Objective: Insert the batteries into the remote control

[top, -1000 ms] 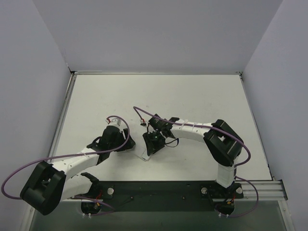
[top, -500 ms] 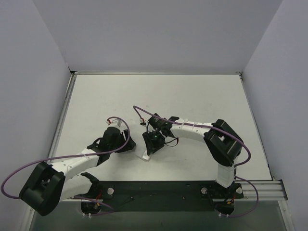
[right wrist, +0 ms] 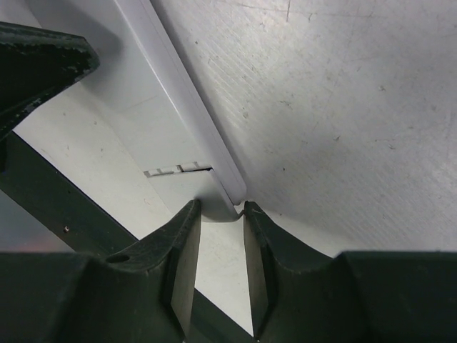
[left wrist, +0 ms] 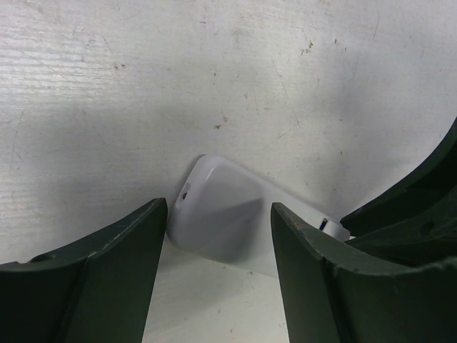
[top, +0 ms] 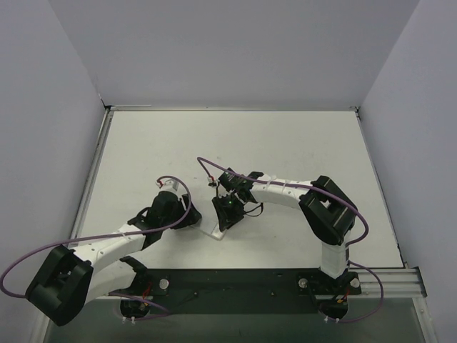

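The right hand (right wrist: 218,213) is narrowed to a slit and pinches one thin end of the remote control (right wrist: 164,121). The remote's white body runs up and left until the frame cuts it off. The left hand (left wrist: 218,209) is partly shut and holds the remote steady. A rounded end of the remote lies between its fingertips and just beyond them, on the scuffed desk (left wrist: 214,64). From above, the arms hide all of the remote except one white corner.
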{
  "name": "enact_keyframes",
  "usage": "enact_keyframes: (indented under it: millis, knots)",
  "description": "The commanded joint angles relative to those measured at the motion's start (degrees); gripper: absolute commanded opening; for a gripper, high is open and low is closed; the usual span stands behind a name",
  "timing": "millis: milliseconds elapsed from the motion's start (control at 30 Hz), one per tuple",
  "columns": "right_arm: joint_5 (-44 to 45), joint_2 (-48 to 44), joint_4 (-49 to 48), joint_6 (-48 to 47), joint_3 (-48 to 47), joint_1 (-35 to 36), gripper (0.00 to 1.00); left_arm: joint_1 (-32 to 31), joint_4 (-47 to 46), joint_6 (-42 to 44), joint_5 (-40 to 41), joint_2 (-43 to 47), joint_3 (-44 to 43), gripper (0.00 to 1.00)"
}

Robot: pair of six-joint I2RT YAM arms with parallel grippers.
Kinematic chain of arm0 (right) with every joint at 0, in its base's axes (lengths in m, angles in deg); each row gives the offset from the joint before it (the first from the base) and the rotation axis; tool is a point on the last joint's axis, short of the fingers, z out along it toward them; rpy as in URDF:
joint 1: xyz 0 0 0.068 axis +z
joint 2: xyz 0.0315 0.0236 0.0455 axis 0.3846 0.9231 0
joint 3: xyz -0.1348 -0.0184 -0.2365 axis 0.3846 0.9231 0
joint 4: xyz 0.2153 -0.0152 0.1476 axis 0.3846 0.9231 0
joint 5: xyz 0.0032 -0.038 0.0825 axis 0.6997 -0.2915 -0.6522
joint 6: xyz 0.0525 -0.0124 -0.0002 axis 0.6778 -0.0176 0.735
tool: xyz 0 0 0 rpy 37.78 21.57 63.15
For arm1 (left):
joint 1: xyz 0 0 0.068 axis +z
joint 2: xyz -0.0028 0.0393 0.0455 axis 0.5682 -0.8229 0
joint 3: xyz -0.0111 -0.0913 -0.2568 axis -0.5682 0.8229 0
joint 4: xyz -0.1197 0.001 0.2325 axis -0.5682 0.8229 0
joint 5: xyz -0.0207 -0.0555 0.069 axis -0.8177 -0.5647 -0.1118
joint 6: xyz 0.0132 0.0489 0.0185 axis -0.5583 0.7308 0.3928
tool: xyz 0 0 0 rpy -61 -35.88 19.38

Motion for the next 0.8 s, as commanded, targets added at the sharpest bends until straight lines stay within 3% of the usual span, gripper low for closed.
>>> enact_keyframes:
  millis: [0, 767]
  knots:
    - [1.76, 0.38, 4.73, 1.28, -1.29, 0.14, 0.25, -0.45, -0.15, -2.15, 0.90, 1.94, 0.53, 0.70]
    - [3.86, 3.90, 8.07, 3.13, -4.45, 1.02, 0.22, -2.82, -2.17, -6.20, 0.99, 3.88, 3.34, 0.69]
